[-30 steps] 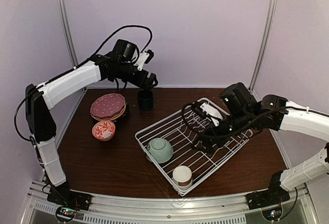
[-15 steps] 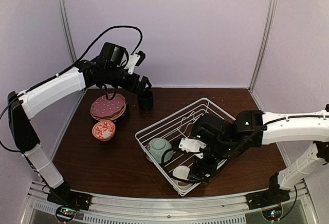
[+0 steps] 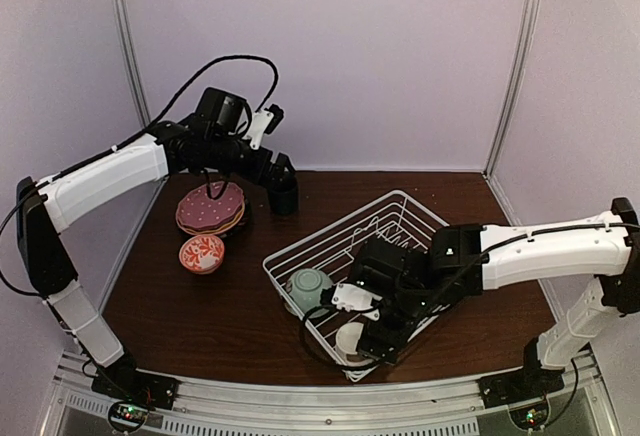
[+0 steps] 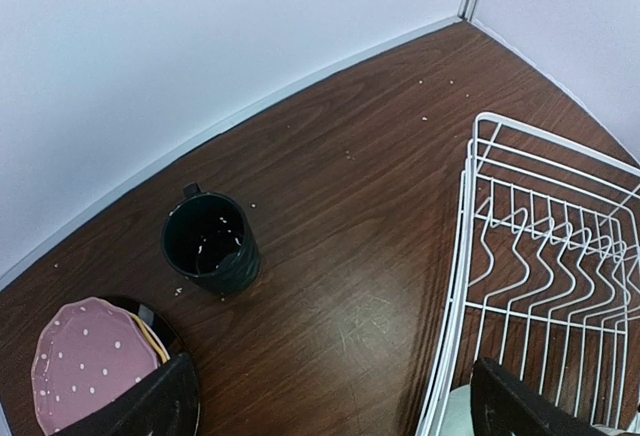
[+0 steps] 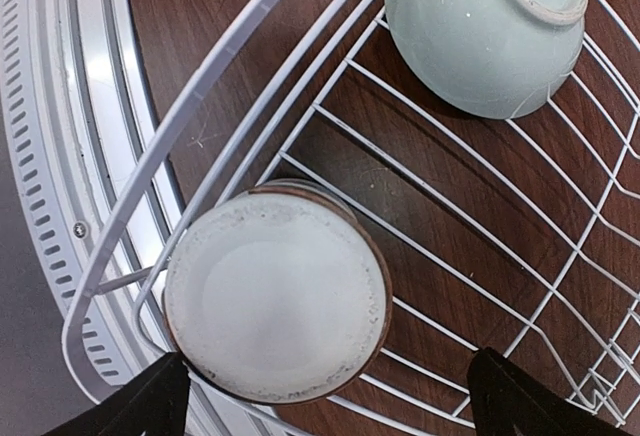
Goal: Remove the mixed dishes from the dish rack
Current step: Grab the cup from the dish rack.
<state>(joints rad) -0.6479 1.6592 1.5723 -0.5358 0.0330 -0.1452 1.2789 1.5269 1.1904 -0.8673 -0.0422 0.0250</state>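
Observation:
The white wire dish rack (image 3: 330, 226) sits right of centre. In its near corner stands a white-and-brown cup (image 3: 350, 336), mouth down (image 5: 275, 301). A pale green bowl (image 3: 310, 289) lies upside down beside it (image 5: 490, 26). My right gripper (image 3: 372, 334) hovers open over the cup (image 5: 330, 401), its fingers wide apart and not touching it. On the table at the back stands a dark green mug (image 4: 208, 244). My left gripper (image 3: 283, 178) hangs open above it (image 4: 335, 406). Pink plates (image 3: 210, 206) and a red-and-white bowl (image 3: 202, 252) rest on the left.
A row of upright wire prongs (image 4: 560, 256) lines the rack's far side. The metal rail (image 5: 60, 156) of the table's near edge runs just outside the rack's corner. Booth walls close in behind and at both sides.
My right arm has swung from the far part of the rack down to its near corner, over the cup. The left gripper has drawn back a little above the mug.

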